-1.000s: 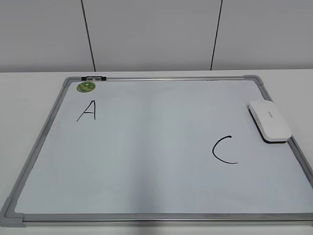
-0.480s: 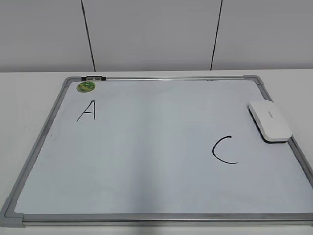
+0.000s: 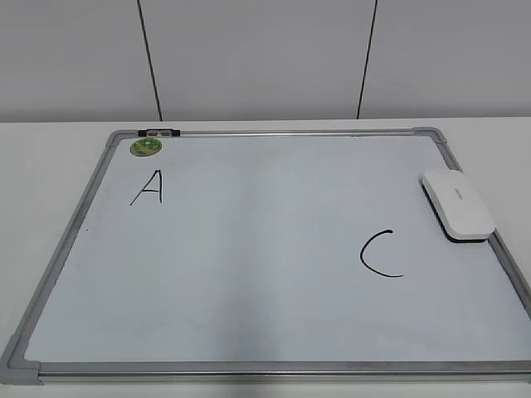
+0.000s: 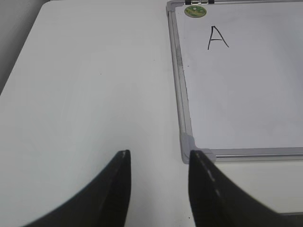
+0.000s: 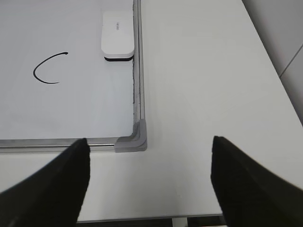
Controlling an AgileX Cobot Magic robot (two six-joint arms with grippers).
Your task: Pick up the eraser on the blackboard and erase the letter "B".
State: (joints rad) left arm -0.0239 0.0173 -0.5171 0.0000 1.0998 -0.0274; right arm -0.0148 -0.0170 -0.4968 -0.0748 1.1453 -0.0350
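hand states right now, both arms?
Left hand: open, holding nothing.
Right hand: open wide, holding nothing.

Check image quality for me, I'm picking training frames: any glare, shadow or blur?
Exterior view: even light, no glare on the pale silver-framed whiteboard, sharp. Left wrist view: the black left gripper fingers soft. Right wrist view: the white plastic eraser casts a slight shadow.

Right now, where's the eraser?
In the exterior view the eraser lies on the blackboard against its right frame edge, up and right of the "C". Neither pincer touches it.
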